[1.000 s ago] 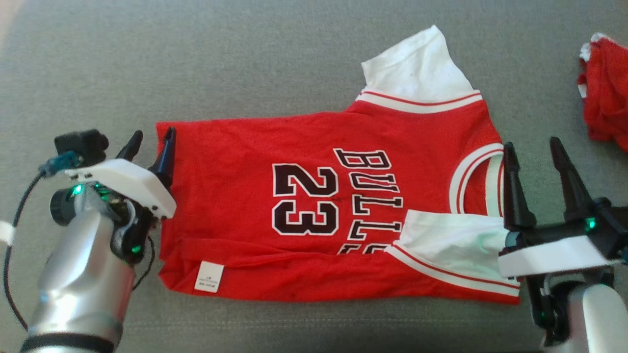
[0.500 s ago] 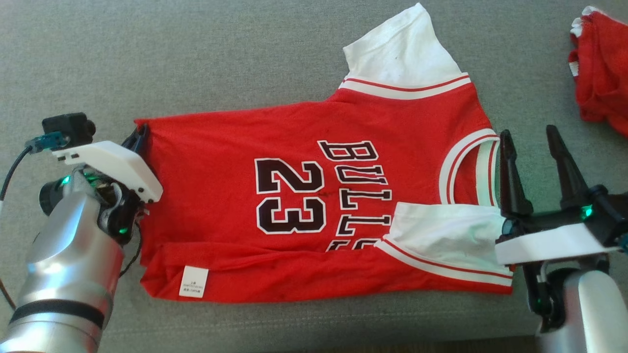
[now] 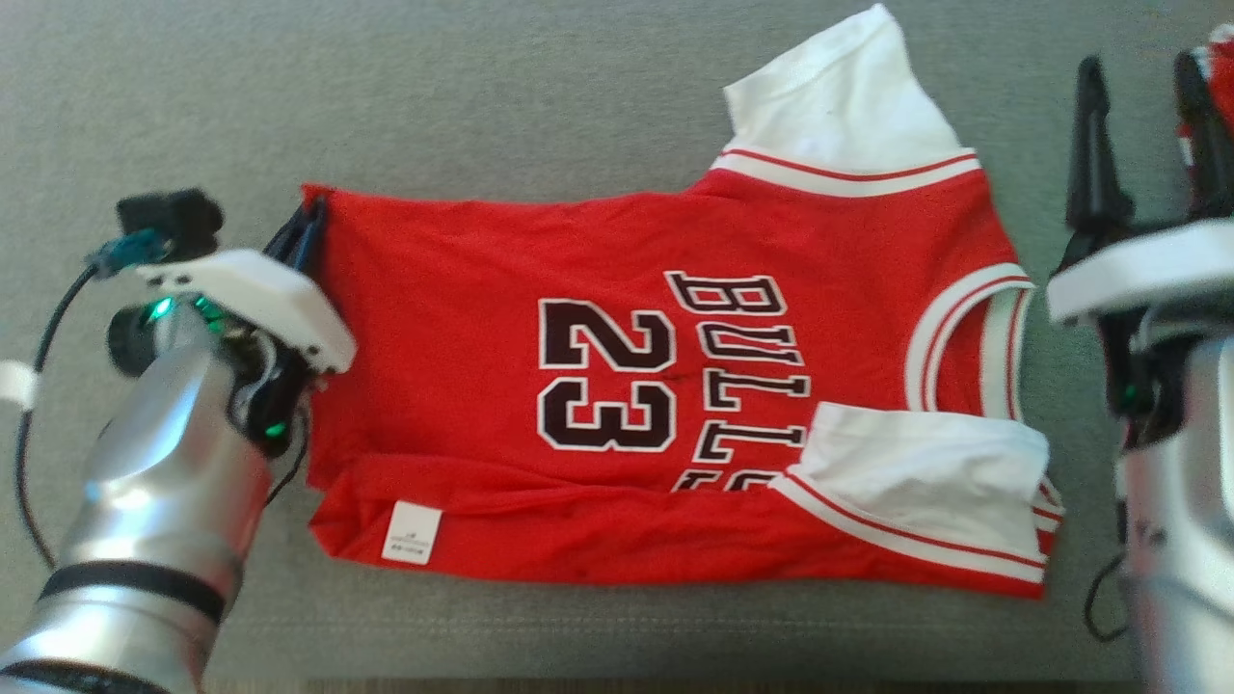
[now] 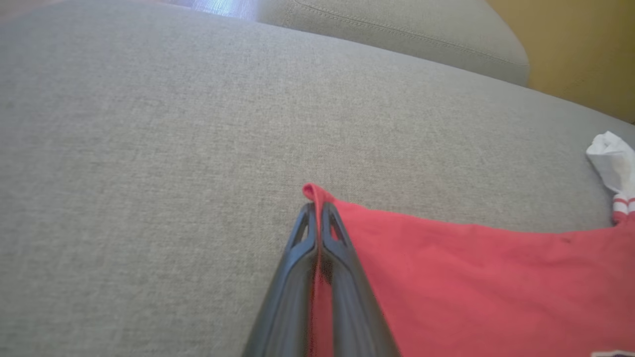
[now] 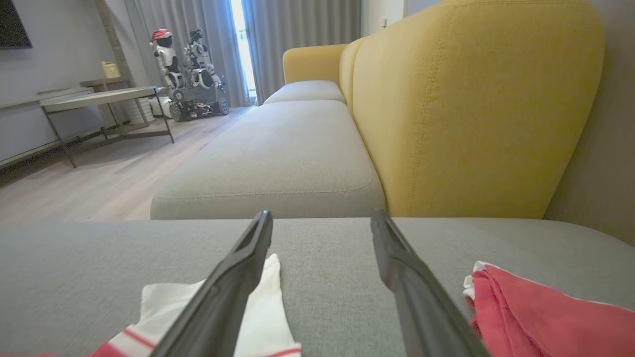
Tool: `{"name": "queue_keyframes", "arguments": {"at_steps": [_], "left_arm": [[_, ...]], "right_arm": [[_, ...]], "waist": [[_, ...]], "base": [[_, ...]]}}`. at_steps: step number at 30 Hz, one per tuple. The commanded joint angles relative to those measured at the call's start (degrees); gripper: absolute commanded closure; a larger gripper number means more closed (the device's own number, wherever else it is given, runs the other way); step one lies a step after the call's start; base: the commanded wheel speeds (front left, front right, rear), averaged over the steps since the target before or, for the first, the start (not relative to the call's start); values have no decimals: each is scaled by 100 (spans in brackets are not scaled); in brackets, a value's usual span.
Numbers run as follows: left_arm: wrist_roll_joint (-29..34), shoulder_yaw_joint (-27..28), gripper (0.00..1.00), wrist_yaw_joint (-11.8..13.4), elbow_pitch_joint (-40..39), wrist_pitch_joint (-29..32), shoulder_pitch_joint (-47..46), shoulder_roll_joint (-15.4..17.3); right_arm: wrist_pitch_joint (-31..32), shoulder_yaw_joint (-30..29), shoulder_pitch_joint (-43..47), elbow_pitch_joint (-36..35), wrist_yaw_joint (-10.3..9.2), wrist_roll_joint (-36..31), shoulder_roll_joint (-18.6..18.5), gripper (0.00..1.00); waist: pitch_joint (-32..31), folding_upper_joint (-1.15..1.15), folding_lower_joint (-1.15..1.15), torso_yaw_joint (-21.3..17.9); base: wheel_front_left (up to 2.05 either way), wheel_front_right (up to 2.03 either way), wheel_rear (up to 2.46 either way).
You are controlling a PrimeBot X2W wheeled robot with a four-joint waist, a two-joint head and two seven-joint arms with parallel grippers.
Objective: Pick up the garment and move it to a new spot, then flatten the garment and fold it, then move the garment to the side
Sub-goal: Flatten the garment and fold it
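Observation:
The garment (image 3: 463, 289) is a red jersey with white sleeves, lying flat on the grey sofa cushion (image 3: 386, 96) with its bottom edge folded up. My left gripper (image 3: 307, 217) is shut on the garment's far left hem corner. In the left wrist view the two fingers of that gripper (image 4: 316, 210) press together with red cloth (image 4: 471, 277) pinched between them. My right gripper (image 3: 1140, 77) stands open above the cushion, right of the upper white sleeve and touching nothing. Its wrist view shows that gripper (image 5: 322, 215) with bare cushion between the fingers and the white sleeve (image 5: 163, 302) at lower left.
A second crumpled red garment (image 3: 1220, 58) lies at the far right, close to my right gripper's outer finger and seen as red cloth (image 5: 536, 317). A yellow sofa back (image 5: 471, 99) rises behind the cushion. Beyond are another seat cushion (image 5: 287, 158), wood floor and a table (image 5: 99, 96).
My left gripper has closed on the hem corner. My right gripper has moved from beside the collar to farther back and right, near the second red garment. The head camera has also shifted.

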Motion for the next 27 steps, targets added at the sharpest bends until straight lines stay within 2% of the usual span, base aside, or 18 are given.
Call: {"name": "queue_keyframes", "arguments": {"at_steps": [1, 9, 10, 11, 12, 20, 24, 25, 26, 27], "left_arm": [[-78, 37, 100, -33, -180, -97, -363, 115], [-239, -483, 100, -34, -234, -217, -865, -304], [-239, -483, 100, -34, -234, -217, -865, -304], [-295, -604, 100, -34, -221, -258, -974, -386], [-295, -604, 100, -34, -221, -258, -974, -386], [-567, -1059, 100, -34, -166, -413, -1258, -560], [-718, -1245, 100, -34, -131, -472, -1323, -556], [-758, -1287, 100, -34, -124, -484, -1334, -548], [-797, -1328, 100, -34, -114, -494, -1344, -538], [-839, -1363, 100, -34, -102, -503, -1354, -523]], "right_arm": [[90, 115, -398, 208, 20, 136, -134, 0], [645, 647, -1836, 2089, 20, 343, -640, 0], [645, 647, -1836, 2089, 20, 343, -640, 0], [826, 784, -2157, 2535, 20, 331, -741, 0], [826, 784, -2157, 2535, 20, 331, -741, 0], [1473, 1068, -3066, 3894, 20, 297, -933, 0], [1632, 1272, -3294, 4247, 20, 365, -991, 0], [1619, 1302, -3333, 4303, 20, 416, -1000, 54], [1590, 1322, -3365, 4352, 20, 476, -1009, 100], [1568, 1354, -3387, 4403, 20, 523, -1021, 100]], "waist": [[106, 0, 0, 220], [506, 0, 0, 833], [506, 0, 0, 833], [584, 0, 0, 933], [584, 0, 0, 933], [766, 0, 0, 1166], [786, 0, 0, 1189], [786, 0, 0, 1186], [783, 0, 0, 1181], [780, 0, 0, 1168]], "base": [[0, 0, 0], [0, 0, 0], [0, 0, 0], [0, 0, 0], [0, 0, 0], [0, 0, 0], [0, 0, 0], [0, 0, 0], [0, 0, 0], [0, 0, 0]]}}
